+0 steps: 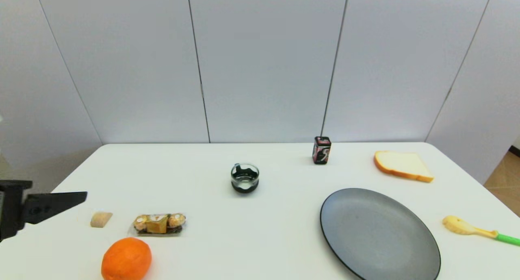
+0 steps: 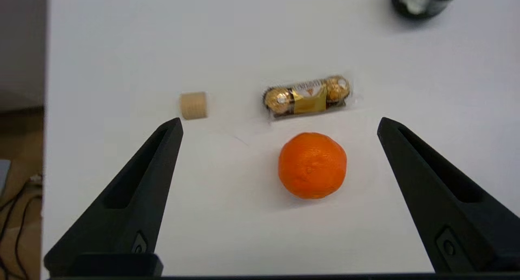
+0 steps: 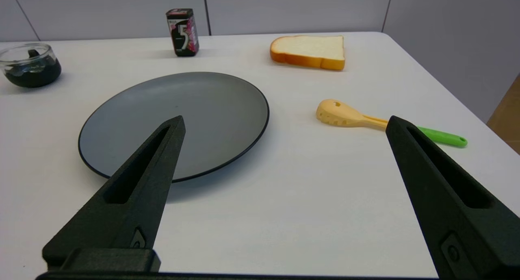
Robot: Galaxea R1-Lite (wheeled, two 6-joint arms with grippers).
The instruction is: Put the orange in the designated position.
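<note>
The orange (image 1: 126, 259) lies on the white table at the front left, just in front of a pack of gold-wrapped chocolates (image 1: 159, 223). My left gripper (image 1: 79, 198) hovers at the table's left edge, left of the orange and apart from it. In the left wrist view this gripper (image 2: 280, 121) stands open, and the orange (image 2: 312, 165) lies on the table between and below its fingers, untouched. My right gripper (image 3: 284, 123) is open and empty above the table by the dark grey plate (image 3: 122, 121). The designated position has no mark on the tabletop, so I cannot tell where it is.
A small cork (image 1: 101, 219) lies left of the chocolates. A glass cup (image 1: 245, 177) stands mid-table and a gum box (image 1: 321, 150) at the back. A bread slice (image 1: 403, 166), the grey plate (image 1: 345, 215) and a green-handled spoon (image 1: 471, 229) lie on the right.
</note>
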